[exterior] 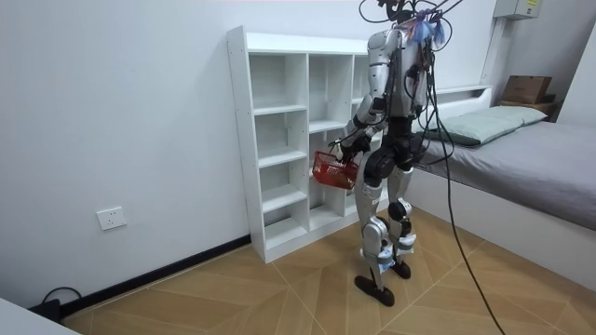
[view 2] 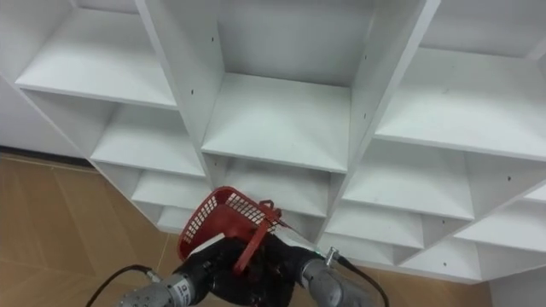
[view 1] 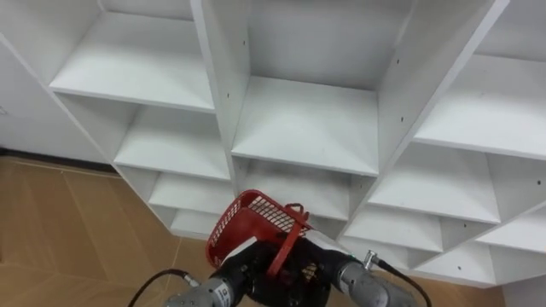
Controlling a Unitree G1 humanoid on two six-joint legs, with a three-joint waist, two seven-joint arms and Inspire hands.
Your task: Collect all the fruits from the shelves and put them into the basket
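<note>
A: Whereabouts of the red basket (view 1: 247, 222)?
B: It hung tilted before the lower shelves of the white closet (view 1: 307, 128), the robot standing close in front.
A: Held how?
B: Left robot hand (view 1: 243, 269) and right robot hand (view 1: 316, 271) sat side by side beneath its handle; whether either gripped, I couldn't tell.

Bright, even light — soft shadows
</note>
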